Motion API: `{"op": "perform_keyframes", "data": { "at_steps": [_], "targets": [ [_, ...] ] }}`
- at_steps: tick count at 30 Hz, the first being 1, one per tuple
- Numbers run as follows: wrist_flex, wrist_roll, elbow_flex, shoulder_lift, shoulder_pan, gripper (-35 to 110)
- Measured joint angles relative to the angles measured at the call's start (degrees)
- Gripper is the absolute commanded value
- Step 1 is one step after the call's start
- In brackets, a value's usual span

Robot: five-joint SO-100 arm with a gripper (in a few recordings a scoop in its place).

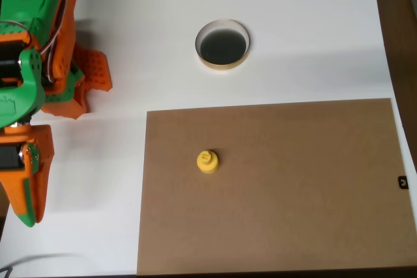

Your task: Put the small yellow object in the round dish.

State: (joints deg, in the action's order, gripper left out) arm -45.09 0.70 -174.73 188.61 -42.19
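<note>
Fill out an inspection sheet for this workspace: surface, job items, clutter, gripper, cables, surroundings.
Surface: white table with a brown board lying flat on its lower right part.
Job's things: small yellow object stands on the board, left of its middle, knob up. Round dish sits on the bare white table beyond the board's top edge, dark inside, nothing in it. The two are well apart.
Clutter: nothing seen.
Gripper: green and orange arm folded at the left edge; gripper points toward the dish, far from both items, holding nothing; whether the fingers are open cannot be told.
Cables: thin wires along the arm.
Surroundings: dark brown strip past the table's right edge.
</note>
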Motion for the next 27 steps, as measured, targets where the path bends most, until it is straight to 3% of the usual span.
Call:
{"op": "perform_keyframes", "data": {
  "at_steps": [21, 27],
  "targets": [
    [-0.18, 0.0, 0.0, 0.0, 0.35, 0],
    [-0.18, 3.08, 0.0, 0.0, -0.09, 7]
  ]
}}
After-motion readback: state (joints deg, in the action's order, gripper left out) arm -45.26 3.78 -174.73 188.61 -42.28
